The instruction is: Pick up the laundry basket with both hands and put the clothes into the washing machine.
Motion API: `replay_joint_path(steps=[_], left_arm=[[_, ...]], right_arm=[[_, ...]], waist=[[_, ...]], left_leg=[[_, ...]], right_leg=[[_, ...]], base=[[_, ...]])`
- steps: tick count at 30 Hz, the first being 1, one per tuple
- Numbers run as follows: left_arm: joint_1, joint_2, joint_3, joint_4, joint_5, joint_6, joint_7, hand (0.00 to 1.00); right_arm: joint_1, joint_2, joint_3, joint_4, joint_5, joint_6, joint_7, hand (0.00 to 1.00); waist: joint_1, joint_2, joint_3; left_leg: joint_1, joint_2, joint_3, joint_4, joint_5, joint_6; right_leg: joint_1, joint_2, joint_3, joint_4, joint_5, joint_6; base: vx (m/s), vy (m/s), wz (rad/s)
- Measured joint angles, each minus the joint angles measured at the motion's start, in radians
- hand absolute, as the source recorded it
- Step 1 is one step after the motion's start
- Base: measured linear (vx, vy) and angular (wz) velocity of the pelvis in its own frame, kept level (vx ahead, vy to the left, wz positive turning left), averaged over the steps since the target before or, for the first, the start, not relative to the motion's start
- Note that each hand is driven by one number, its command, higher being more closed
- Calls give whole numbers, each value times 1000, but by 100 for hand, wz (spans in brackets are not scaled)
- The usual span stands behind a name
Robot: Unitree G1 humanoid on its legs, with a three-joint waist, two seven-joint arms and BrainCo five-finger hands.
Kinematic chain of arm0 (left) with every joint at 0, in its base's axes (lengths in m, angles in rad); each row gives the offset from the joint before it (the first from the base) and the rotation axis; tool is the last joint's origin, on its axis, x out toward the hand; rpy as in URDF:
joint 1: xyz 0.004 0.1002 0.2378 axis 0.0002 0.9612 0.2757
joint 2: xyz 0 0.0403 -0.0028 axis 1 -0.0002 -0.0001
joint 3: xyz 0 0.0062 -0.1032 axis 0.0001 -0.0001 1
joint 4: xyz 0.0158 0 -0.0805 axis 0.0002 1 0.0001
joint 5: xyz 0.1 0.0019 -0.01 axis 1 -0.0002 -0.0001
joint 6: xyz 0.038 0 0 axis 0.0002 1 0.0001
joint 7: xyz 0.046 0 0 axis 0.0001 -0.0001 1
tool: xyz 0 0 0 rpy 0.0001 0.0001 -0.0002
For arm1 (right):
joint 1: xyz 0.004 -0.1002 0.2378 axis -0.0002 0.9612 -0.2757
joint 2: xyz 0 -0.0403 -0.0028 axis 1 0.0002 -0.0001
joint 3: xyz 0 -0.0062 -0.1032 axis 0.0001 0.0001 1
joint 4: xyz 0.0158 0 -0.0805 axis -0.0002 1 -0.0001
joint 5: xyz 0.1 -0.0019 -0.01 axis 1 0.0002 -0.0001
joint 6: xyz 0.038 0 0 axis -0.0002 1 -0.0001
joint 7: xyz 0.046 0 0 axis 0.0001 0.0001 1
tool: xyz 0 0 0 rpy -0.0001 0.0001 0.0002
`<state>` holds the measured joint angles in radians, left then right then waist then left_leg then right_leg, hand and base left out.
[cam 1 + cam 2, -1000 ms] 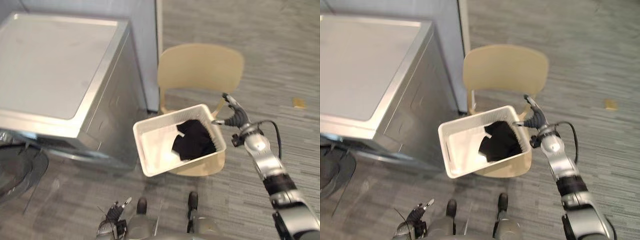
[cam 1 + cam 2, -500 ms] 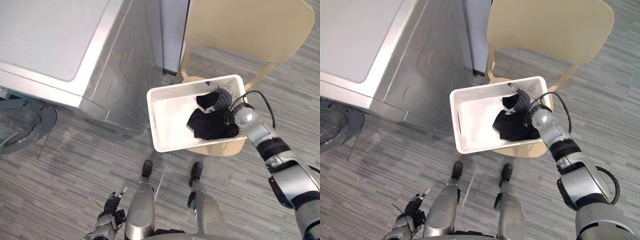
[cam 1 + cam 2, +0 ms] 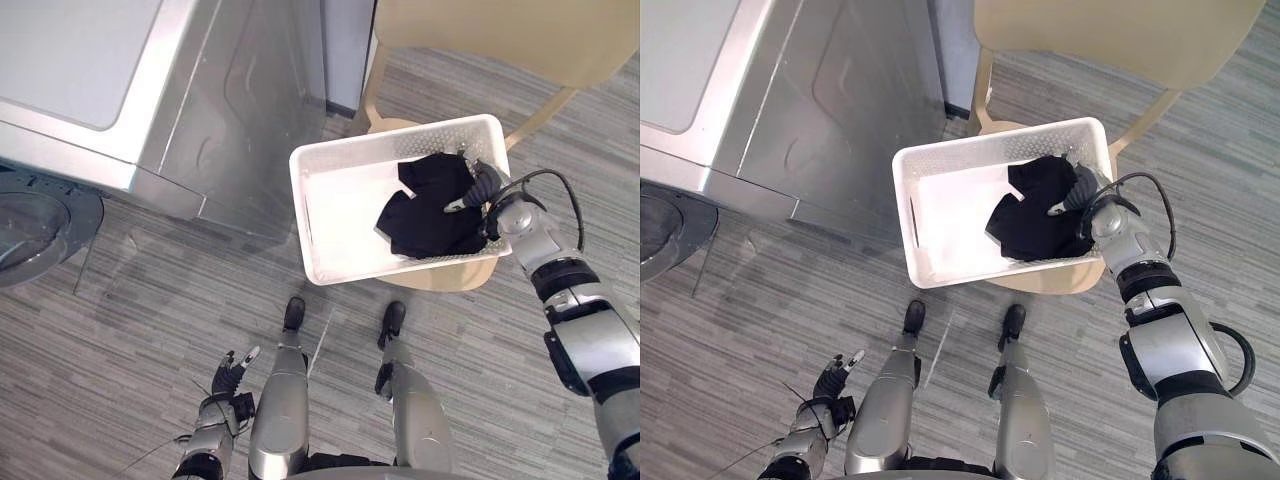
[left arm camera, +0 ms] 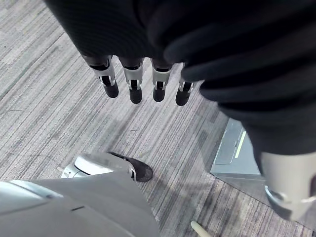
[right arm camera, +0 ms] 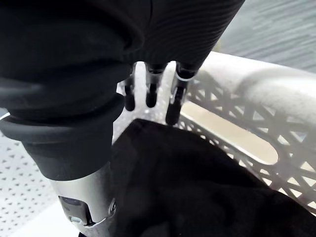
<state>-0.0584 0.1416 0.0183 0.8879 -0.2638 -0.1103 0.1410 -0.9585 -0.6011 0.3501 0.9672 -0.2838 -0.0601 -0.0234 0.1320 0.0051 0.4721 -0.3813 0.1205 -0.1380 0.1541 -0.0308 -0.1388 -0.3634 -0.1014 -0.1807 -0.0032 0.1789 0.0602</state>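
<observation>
A white perforated laundry basket [image 3: 340,205] sits on the seat of a beige chair [image 3: 500,35]. Black clothes [image 3: 428,205] lie bunched in its right half. My right hand [image 3: 483,186] hangs inside the basket by its right wall, resting on the edge of the clothes. In the right wrist view its fingers [image 5: 150,94] angle down between the black cloth [image 5: 197,197] and the lattice wall [image 5: 247,123]; the hand is open. My left hand [image 3: 229,374] hangs low over the floor, fingers [image 4: 131,86] straight, holding nothing.
The silver washing machine [image 3: 150,80] stands left of the chair, its round door [image 3: 40,215] swung open at the far left. Grey striped floor [image 3: 130,320] lies between the machine and the basket.
The camera has tilted down and moved closer. My right hand went from outside the basket's far right corner into the basket, onto the clothes, then drew back towards the right wall.
</observation>
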Motion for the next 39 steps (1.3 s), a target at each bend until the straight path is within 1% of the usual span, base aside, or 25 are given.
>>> replay_joint_path(steps=[2,4,9,11,12,17,21,22,23,24,26,31,32,35,38,39], left_arm=[[-5,0,-19,-25,0,-6,14,0],[-19,-9,-28,-39,0,-11,15,0],[-46,-29,-36,-59,0,-11,21,0],[-64,-45,-38,-64,0,-16,37,0],[-71,-49,-39,-64,0,-16,38,0],[-85,-73,-33,-98,-1,-18,54,0],[-100,-99,-3,-133,-1,-17,69,0],[-102,-103,-3,-146,-1,-17,78,0],[-102,-106,3,-152,-1,-17,79,0],[-104,-110,18,-164,0,-16,80,0],[-111,-122,33,-172,0,-14,82,0],[-118,-137,47,-173,0,-9,83,0],[-118,-139,61,-172,0,-9,83,0],[-118,-144,63,-171,0,-6,84,0],[-118,-149,62,-161,0,-4,83,0],[-117,-146,63,-147,0,-4,83,0]], right_arm=[[-1,-1,0,6,0,0,-2,0],[-12,-1,0,48,6,0,-5,0],[-25,-1,0,74,19,1,-30,0],[-25,-6,-1,85,20,1,-44,0],[-25,-9,-2,88,20,1,-47,0],[-34,-15,-21,85,30,-3,-99,0],[-36,-22,-22,66,37,-2,-139,0],[-31,-22,-21,66,37,-1,-151,100],[-30,-22,-21,66,29,-1,-152,100],[-30,-22,-21,64,-6,0,-152,100],[-30,-25,-19,61,-42,0,-152,100],[-28,-19,-14,58,-76,6,-150,100],[-18,-4,-7,59,-78,22,-149,100],[14,21,5,68,-77,41,-137,100],[82,74,4,69,-67,49,-99,100],[114,97,4,70,-60,54,-79,100]], waist=[[12,2,2],[21,9,6],[29,18,16],[43,25,20],[46,28,22],[48,31,23],[47,31,23],[48,31,23],[48,31,23],[48,31,23],[48,29,22],[49,15,13],[50,9,8],[51,6,5],[51,2,-6],[55,-2,-14]], left_leg=[[-19,-1,0,4,0,0],[-38,-1,-1,9,0,0],[-95,-4,-23,28,0,0],[-129,-8,-29,38,1,0],[-137,-9,-33,38,3,1],[-212,-17,-53,36,24,-2],[-259,-19,-71,40,29,-4],[-268,-17,-82,41,30,-6],[-271,-17,-85,41,31,-7],[-275,-17,-93,39,32,-9],[-276,-15,-103,39,37,-16],[-270,-14,-104,39,48,-16],[-261,-14,-104,40,50,-15],[-225,-15,-103,40,50,-15],[-171,-15,-101,35,50,-15],[-149,-14,-98,34,49,-14]], right_leg=[[-18,0,0,0,3,0],[-34,0,-2,1,5,-1],[-73,-1,-15,5,5,-1],[-104,-4,-18,13,5,-1],[-111,-5,-22,16,5,-1],[-186,-16,-44,45,4,-1],[-238,-25,-67,99,-21,-3],[-246,-25,-74,114,-29,-7],[-252,-26,-80,123,-34,-7],[-258,-29,-93,136,-44,-8],[-261,-37,-101,159,-56,-12],[-258,-37,-110,162,-57,-12],[-248,-36,-110,161,-57,-12],[-210,-36,-110,162,-63,-12],[-158,-40,-116,180,-84,-10],[-138,-40,-116,185,-90,-10]], base=[[0,0,0],[3,4,2],[-4,9,9],[-19,11,6],[-25,11,13],[-32,8,14],[-35,3,14],[-27,-1,21],[-18,-5,19],[-9,-8,14],[12,9,14],[8,0,2],[0,0,0],[42,3,5],[35,1,11],[9,-13,4]])
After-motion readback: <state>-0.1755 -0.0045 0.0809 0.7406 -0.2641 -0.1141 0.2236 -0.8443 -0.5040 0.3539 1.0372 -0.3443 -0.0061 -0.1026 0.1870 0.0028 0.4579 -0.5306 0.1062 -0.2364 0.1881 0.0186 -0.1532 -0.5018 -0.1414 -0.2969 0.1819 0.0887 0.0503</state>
